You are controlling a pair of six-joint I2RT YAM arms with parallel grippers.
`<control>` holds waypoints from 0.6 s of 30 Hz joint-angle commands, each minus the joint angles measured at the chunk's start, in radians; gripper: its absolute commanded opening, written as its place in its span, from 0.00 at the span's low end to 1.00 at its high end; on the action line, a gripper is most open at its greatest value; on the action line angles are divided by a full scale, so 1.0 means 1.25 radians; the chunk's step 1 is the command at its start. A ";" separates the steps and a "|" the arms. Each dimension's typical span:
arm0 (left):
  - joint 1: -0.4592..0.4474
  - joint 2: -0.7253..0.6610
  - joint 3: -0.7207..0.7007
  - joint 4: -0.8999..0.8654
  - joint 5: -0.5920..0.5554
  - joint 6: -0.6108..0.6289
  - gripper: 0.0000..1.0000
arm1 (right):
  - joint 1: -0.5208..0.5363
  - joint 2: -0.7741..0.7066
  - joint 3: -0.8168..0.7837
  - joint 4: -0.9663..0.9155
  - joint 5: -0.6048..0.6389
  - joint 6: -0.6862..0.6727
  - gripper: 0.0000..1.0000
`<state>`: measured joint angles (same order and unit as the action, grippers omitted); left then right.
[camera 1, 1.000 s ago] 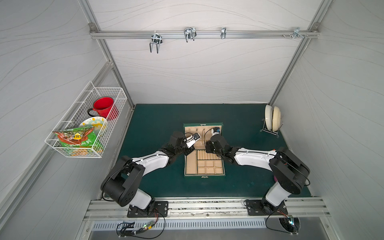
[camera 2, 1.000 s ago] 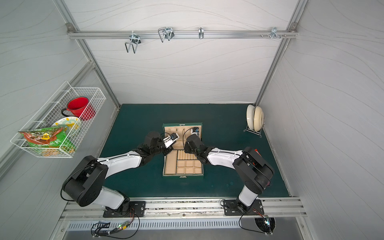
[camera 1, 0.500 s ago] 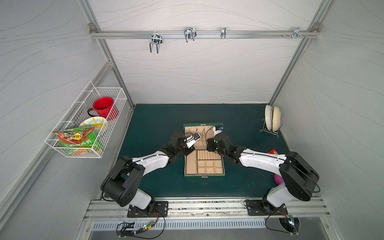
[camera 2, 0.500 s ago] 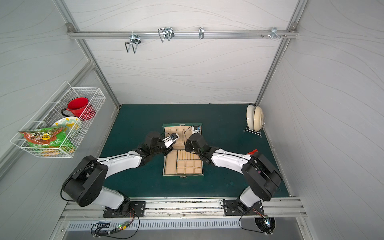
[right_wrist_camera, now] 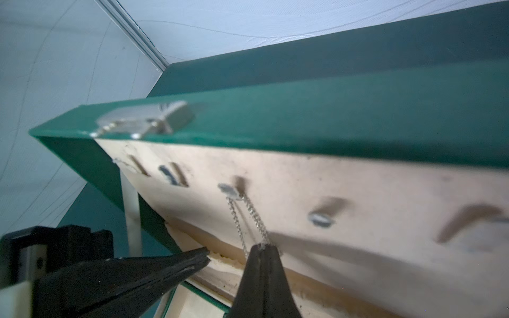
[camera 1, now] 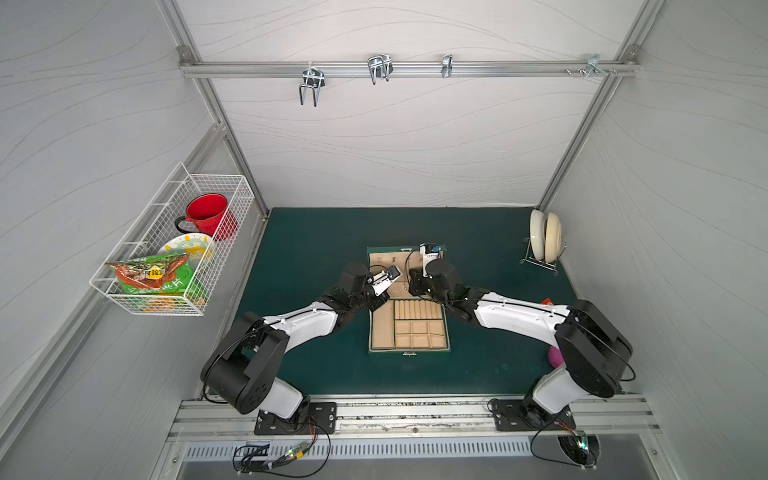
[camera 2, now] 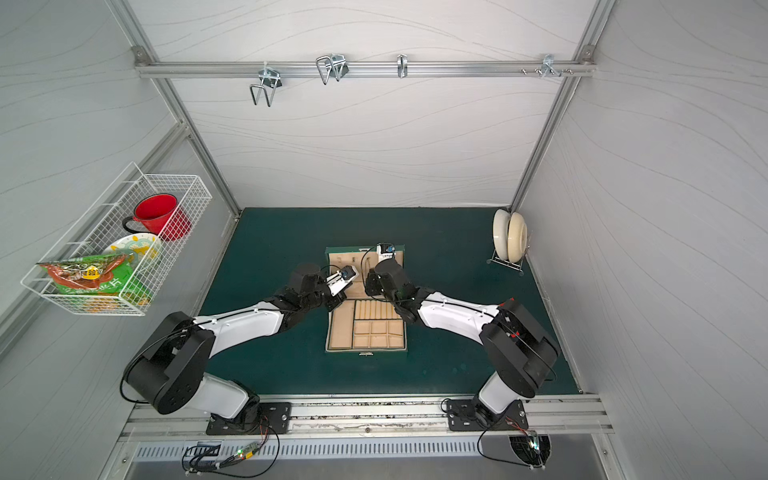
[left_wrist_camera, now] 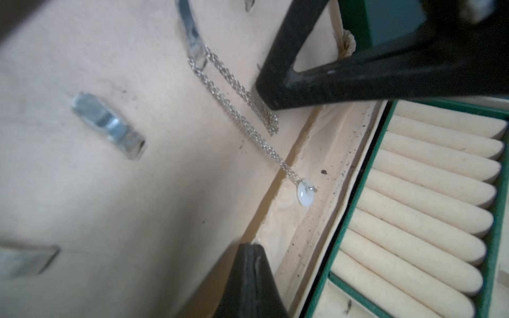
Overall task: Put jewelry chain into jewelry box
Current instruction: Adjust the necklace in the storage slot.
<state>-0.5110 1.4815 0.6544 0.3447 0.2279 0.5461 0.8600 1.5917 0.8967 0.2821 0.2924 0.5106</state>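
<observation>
At the tip of the right gripper the two black fingers are pressed together on nothing, just beside one strand of the jewelry chain, close against the beige lining of the raised lid. Just beside it, the left gripper is closed too, on nothing, with its point low by the hinge fold. The chain runs up to a small metal hook in the lid and drapes over it. The longer strand falls to a pale disc pendant lying on the fold between the lid and the ring rolls of the jewelry box. Such a fine chain is likely almost weightless, wholly limp and slippery, so it should sag, bunch and slide through a loose grip, and its links could snag on the hook. The safest hold is probably a firm fingertip pinch on a strand just below the hook, or at the pendant, without tugging.
</observation>
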 commanded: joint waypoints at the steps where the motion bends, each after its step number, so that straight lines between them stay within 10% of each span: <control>1: -0.011 -0.016 0.030 0.016 0.031 -0.007 0.00 | 0.005 0.027 0.017 0.023 0.013 -0.014 0.00; 8: -0.012 -0.016 0.032 0.016 0.034 -0.011 0.00 | 0.006 0.051 0.018 0.027 0.024 -0.012 0.00; 18: -0.013 -0.009 0.042 0.015 0.021 -0.029 0.00 | 0.007 -0.041 -0.019 -0.015 -0.004 0.008 0.33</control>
<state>-0.5117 1.4815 0.6579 0.3397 0.2264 0.5346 0.8688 1.6100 0.8917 0.2901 0.2958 0.5072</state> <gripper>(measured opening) 0.055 0.314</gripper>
